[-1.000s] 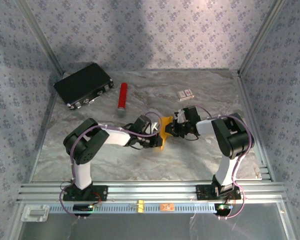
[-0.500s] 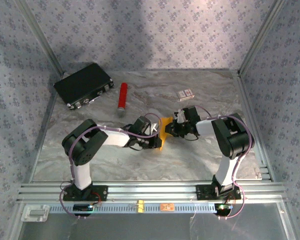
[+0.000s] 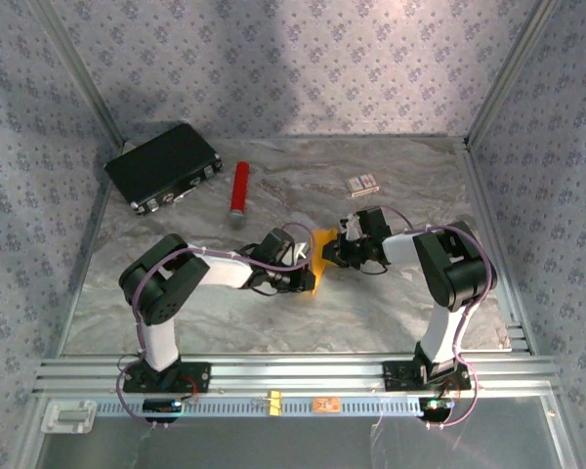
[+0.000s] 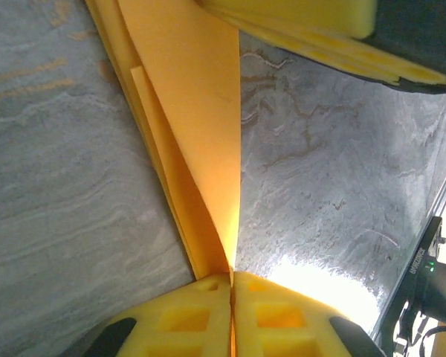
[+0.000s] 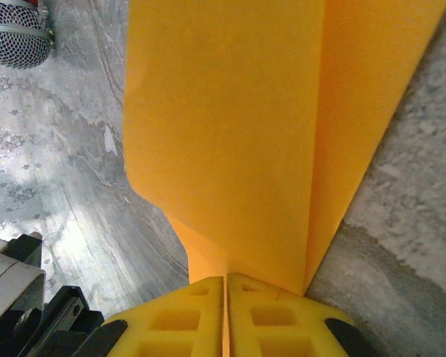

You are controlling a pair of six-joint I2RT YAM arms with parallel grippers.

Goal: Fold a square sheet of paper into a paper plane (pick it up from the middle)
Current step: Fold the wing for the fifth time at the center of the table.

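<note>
Orange-yellow paper [image 5: 223, 134], partly folded, is held near the worktop's [image 3: 391, 303] middle. Left hand [image 4: 232, 282] and right hand [image 5: 226, 286] are each clamped on it.

Mid-table, the paper [image 3: 319, 259] sits between left end effector [image 3: 310, 277] and right end effector [image 3: 334, 250]; behind lie case [image 3: 163, 166], cylinder [image 3: 239, 191], box [image 3: 362, 183].

Grey marbled table [image 3: 391, 303], blue floral-patterned walls [image 3: 303, 68], aluminium frame [image 3: 273, 371]

Lab robot cell, aluminium rails [image 3: 293, 373], patterned walls [image 3: 303, 68]
</note>
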